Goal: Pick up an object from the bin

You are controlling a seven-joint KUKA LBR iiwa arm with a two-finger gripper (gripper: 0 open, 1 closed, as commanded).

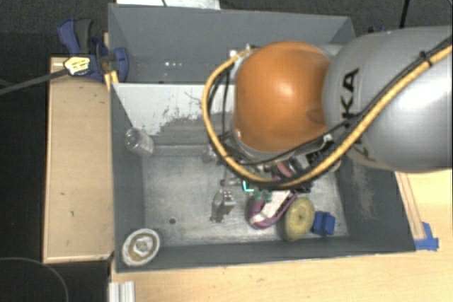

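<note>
By the bin's (233,250) front wall lie a round silvery lid (141,245) at left and an olive disc (299,217), blue block (323,223) and purple-and-white piece (263,214) at right, just behind the last of these the gripper (225,204) hangs mostly hidden under the arm, open or closed I cannot tell, a clear cup (139,141) beyond.

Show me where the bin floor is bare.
Bin floor is bare between the clear cup, the round lid and the small grey metal piece. Lower right is crowded: purple-white thing, yellowish disc, blue piece.
</note>
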